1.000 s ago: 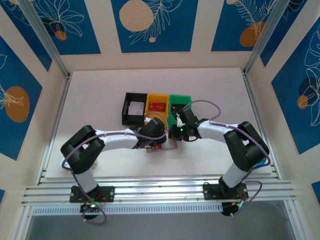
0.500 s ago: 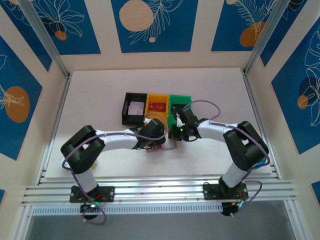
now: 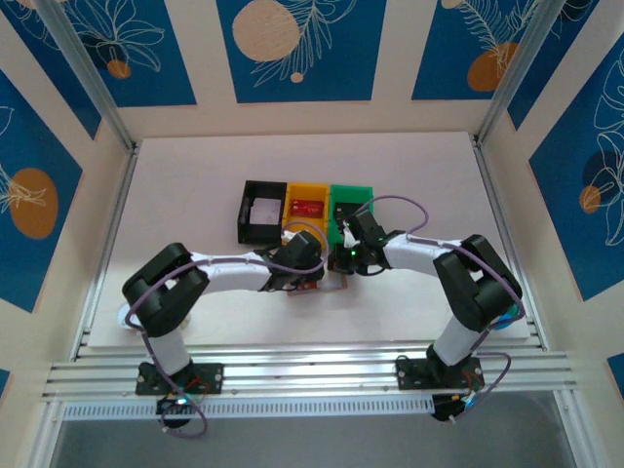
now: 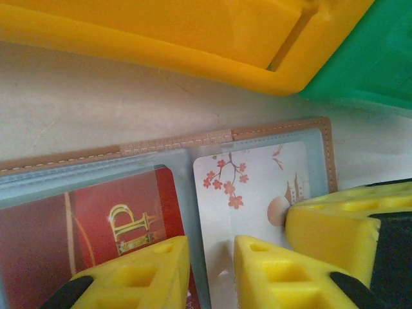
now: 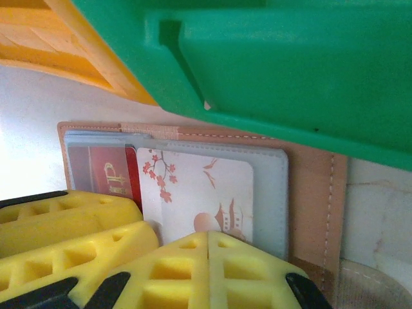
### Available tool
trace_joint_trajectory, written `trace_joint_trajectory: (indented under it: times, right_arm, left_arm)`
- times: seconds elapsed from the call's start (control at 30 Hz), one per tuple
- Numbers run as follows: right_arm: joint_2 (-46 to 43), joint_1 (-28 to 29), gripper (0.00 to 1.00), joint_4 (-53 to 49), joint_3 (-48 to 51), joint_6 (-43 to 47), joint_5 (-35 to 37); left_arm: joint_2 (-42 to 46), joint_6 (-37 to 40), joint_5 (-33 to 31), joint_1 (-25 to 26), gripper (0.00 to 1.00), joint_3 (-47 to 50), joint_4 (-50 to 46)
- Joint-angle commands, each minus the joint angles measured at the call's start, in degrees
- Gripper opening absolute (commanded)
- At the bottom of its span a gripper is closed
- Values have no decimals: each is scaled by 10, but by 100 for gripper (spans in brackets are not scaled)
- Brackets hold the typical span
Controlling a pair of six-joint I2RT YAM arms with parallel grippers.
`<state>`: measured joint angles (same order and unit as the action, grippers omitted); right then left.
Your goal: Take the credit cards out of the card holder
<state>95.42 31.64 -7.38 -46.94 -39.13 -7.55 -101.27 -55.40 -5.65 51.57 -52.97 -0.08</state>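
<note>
White tabletop (image 3: 195, 185) is lying under blue-and-cream wall panels in the top view, carrying a black bin (image 3: 261, 213), a yellow bin (image 3: 307, 205) and a green bin (image 3: 349, 207) in a row. The left gripper (image 3: 300, 278) and the right gripper (image 3: 343, 267) are meeting just in front of the bins, over the card holder (image 3: 317, 287).

At the left wrist, the card holder (image 4: 193, 138) is lying open and flat beside the yellow bin (image 4: 161, 32), showing a red card (image 4: 116, 215) and a white blossom card (image 4: 248, 183) in clear pockets. The left gripper (image 4: 212, 273) is standing slightly open over the centre fold, pinching nothing visible.

At the right wrist, the right gripper (image 5: 208, 261) is pressing its closed jaws against the white blossom card (image 5: 199, 193), with the card holder (image 5: 315, 193) sitting under the green bin (image 5: 290, 64).
</note>
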Motion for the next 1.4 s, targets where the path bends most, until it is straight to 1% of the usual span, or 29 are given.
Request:
trace_joint_trajectory:
  times: [0.0,0.3,0.6,0.73,0.97,1.07,1.3,1.37]
  right_arm:
    - [13,0,0,-24,-18,-2,-8]
    - [33,7,0,-48,-35,5,6]
    - [48,11,0,-58,-45,9,5]
    - [51,13,0,-61,-48,10,5]
    - [57,15,0,-62,-52,12,-1]
    - [59,16,0,-63,-54,13,-2]
    - [63,18,0,-63,-57,14,-8]
    - [63,20,0,-62,-57,15,-9]
  left_arm:
    - [-13,-2,-1,6,26,1,-4]
    - [-15,-2,1,6,26,3,6]
    - [-13,-5,6,6,25,4,18]
    - [-10,-5,6,7,19,7,24]
    - [-8,-12,4,6,18,18,43]
    - [1,-20,1,7,17,33,70]
    - [19,-30,-1,6,13,54,111]
    - [24,-32,-2,7,10,60,124]
